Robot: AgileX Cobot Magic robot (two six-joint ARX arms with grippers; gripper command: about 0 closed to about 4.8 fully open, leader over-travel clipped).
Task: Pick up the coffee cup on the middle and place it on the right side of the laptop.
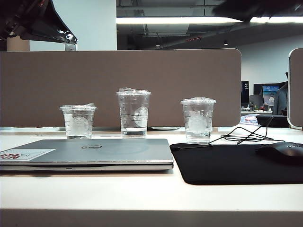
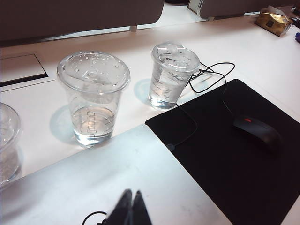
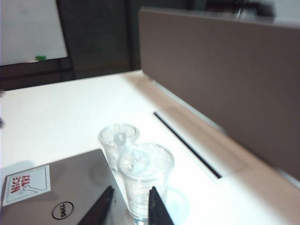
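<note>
The coffee cup (image 1: 133, 113) stands upright on the white table (image 1: 142, 194), in the middle of the exterior view, just behind the back edge of the closed laptop (image 1: 94, 153). It is the tallest of three clear cups, and clear liquid fills its lower part. To its left in this view stands a short cup (image 1: 78, 121), and to its right a medium cup (image 1: 198, 119), which is just behind the black mouse mat (image 1: 227, 163). A black mouse (image 1: 281, 152) lies at the right side of the mat, and its thin cable (image 1: 241, 135) makes loops on the table behind the mat. A brown partition wall (image 1: 118, 85) closes the desk behind the cups. In the exterior view the arms appear only as dark shapes at the upper corners. In the right wrist view the right gripper (image 3: 126, 206) is at the lower middle of the frame, its two dark fingers a little apart, high above the coffee cup (image 3: 145, 180) and not touching it. In the left wrist view the left gripper (image 2: 129, 208) is at the lower edge of the frame, over the laptop lid (image 2: 117, 183), with its two fingertips pressed together and nothing between them.
</note>
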